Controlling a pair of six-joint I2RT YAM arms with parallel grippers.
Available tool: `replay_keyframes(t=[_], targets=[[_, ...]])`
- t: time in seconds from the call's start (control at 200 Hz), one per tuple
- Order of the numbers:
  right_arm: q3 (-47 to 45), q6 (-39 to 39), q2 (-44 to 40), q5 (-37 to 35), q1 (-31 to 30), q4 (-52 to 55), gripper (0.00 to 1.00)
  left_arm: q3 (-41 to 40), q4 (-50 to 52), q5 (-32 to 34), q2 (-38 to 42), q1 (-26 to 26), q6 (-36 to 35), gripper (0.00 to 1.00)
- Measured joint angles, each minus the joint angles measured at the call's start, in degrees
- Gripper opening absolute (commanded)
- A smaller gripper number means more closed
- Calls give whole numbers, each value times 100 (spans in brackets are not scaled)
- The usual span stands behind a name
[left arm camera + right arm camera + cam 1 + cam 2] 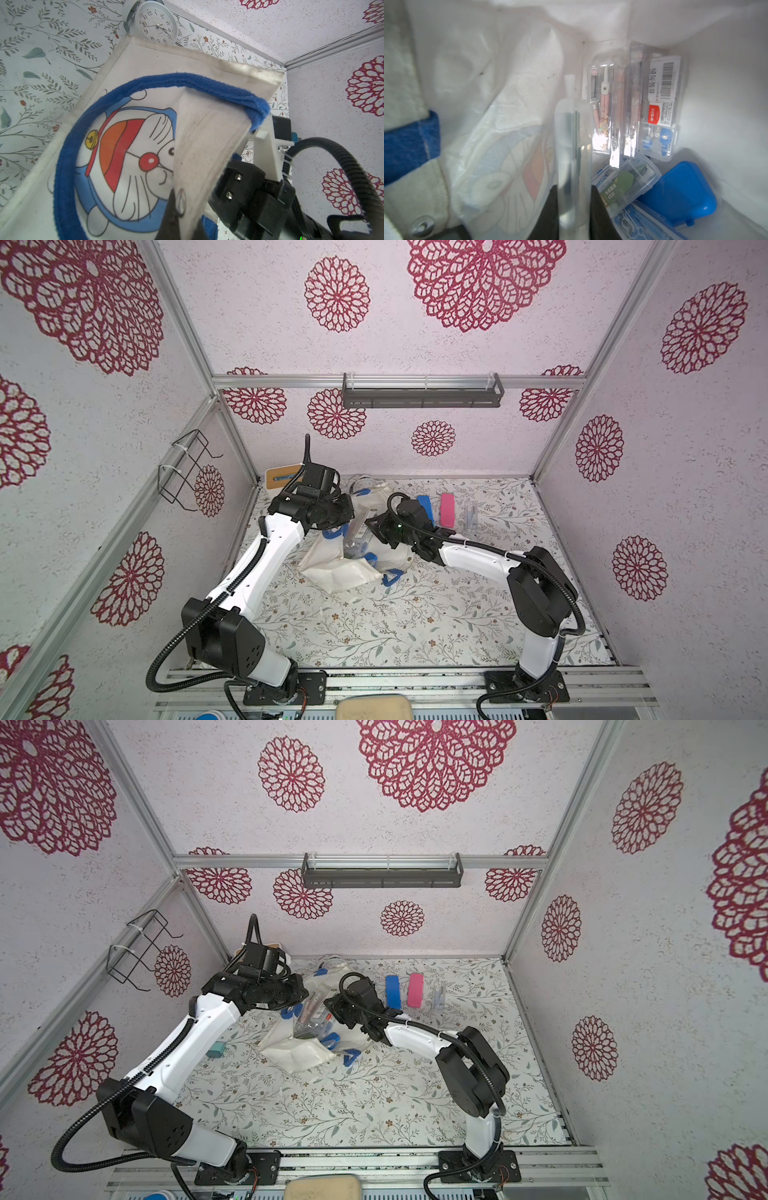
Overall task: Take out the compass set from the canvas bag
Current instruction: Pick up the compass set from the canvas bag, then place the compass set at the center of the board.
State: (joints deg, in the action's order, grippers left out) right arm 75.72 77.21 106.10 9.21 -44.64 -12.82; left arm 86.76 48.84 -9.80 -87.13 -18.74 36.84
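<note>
**1. Container and contents.** The canvas bag (332,572) is open, and the right gripper (574,207) is inside its mouth. Further cases lie past the fingertips, deep in the bag:
- a clear case with a pink compass (602,108)
- a barcode-labelled clear case (660,93) holding blue parts
- a green-labelled clear case (623,185)
- a solid blue case (679,193)

These cases lie against or over one another.

**2. Tool state.** The right gripper's black fingers (598,212) stand narrow. There is one on each broad face of the compass set (573,135), and they clamp its near end. The left gripper (178,216) is closed on a flap of the bag's rim, just beside a metal snap (180,200).

**3. Position of the compass set.** It sits edge-on between the right fingers and projects straight ahead of them into the bag. Its far end is near the case with the pink compass. Whether the two touch cannot be told.

**4. Appearance.** The compass set is a flat, translucent plastic case. It has a narrow tab at its far end and a thin dark line down the middle, and its contents cannot be made out. The bag is off-white canvas, soiled along the seams. It has a blue strap handle (68,166) looped over a cartoon print (133,158).
</note>
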Motion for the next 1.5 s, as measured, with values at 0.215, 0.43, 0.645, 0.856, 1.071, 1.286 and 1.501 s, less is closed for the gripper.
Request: replay_keyframes(t=[0.215, 0.43, 0.645, 0.856, 1.071, 1.286, 1.501], targets=[[0, -326, -76, -103, 151, 509, 6, 0, 0, 0, 0, 7, -24, 0], [15, -857, -566, -98, 518, 916, 6, 0, 2, 0, -24, 31, -44, 0], [79, -1648, -1303, 446, 1296, 1340, 7, 11, -2, -28, -131, 153, -74, 0], [101, -2647, -2004, 1217, 2822, 2057, 8, 118, 26, -138, -179, 348, -138, 0], [173, -3858, -1635, 1722, 3775, 3110, 8, 293, 173, -199, -284, 457, -284, 0], [205, -4385, -334, 2129, 3530, 3401, 8, 420, 295, -249, -361, 505, -404, 0], [424, -4634, 743, 2240, 2951, 3539, 8, 420, 297, -310, -365, 555, -426, 0]])
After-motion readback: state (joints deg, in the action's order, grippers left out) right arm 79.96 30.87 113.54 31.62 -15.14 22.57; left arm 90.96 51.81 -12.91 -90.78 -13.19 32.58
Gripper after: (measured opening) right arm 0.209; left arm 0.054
